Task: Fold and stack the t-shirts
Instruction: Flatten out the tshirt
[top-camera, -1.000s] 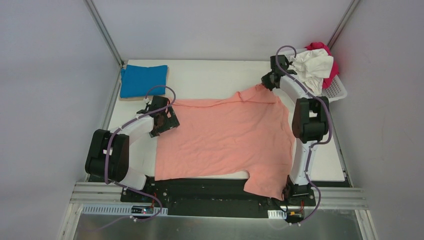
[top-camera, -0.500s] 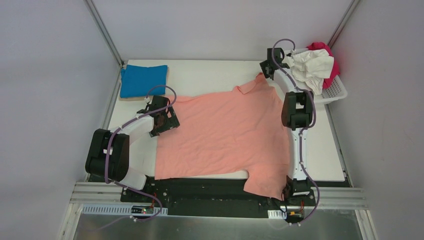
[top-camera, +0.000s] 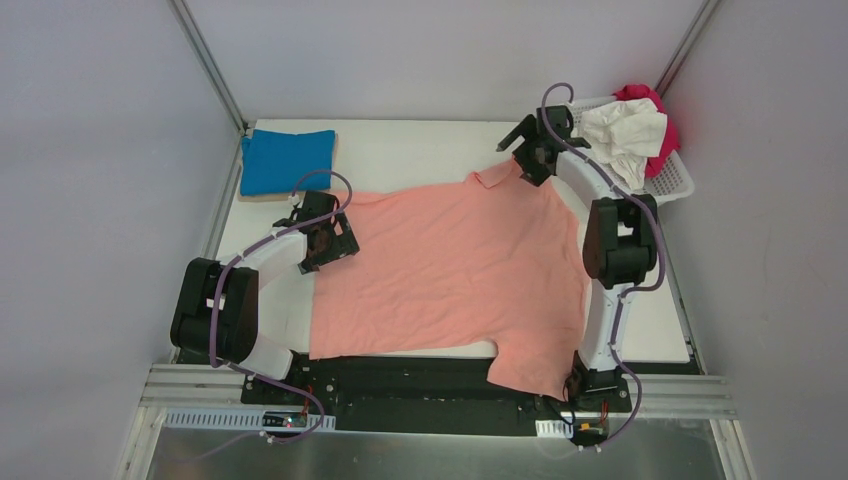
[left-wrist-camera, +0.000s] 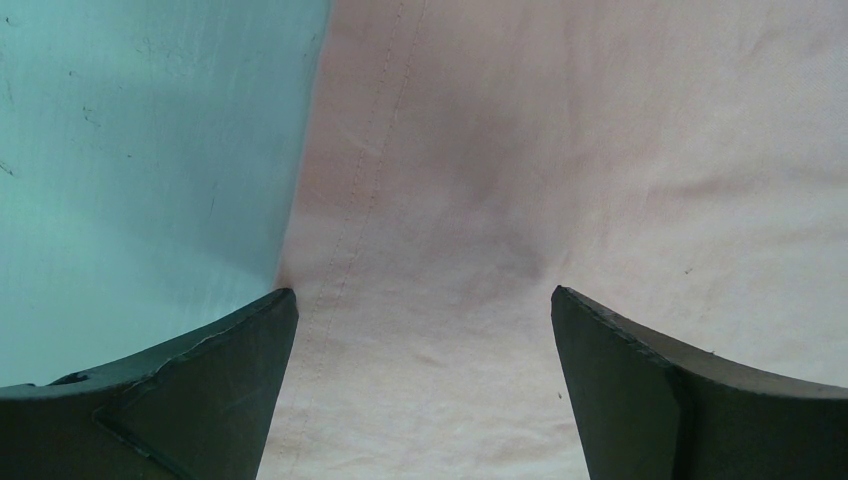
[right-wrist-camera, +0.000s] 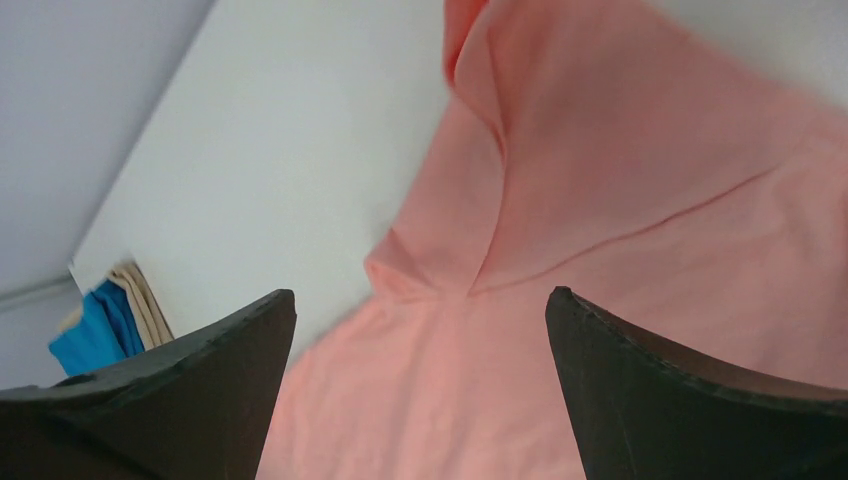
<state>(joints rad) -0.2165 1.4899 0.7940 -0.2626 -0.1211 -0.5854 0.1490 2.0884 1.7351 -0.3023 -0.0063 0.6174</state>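
A salmon-pink t-shirt (top-camera: 450, 270) lies spread flat over the middle of the table, its near right part hanging over the front edge. My left gripper (top-camera: 326, 240) is open, low over the shirt's left hem (left-wrist-camera: 560, 150), with a stitched seam between its fingers. My right gripper (top-camera: 516, 152) is open just above the shirt's far corner (right-wrist-camera: 620, 200), holding nothing. A folded bright blue t-shirt (top-camera: 287, 160) rests at the far left. White (top-camera: 625, 135) and magenta (top-camera: 652, 108) t-shirts are heaped in the basket.
The white lattice basket (top-camera: 672, 180) stands at the far right corner, beside the right arm. A folded tan cloth (right-wrist-camera: 150, 295) lies under the blue shirt (right-wrist-camera: 95, 325). Bare white table (top-camera: 420, 150) shows behind the pink shirt and along the right edge.
My right gripper pulled the shirt's far corner toward the back right, then opened and let it go. The corner now lies in a raised fold. The left arm has not moved.
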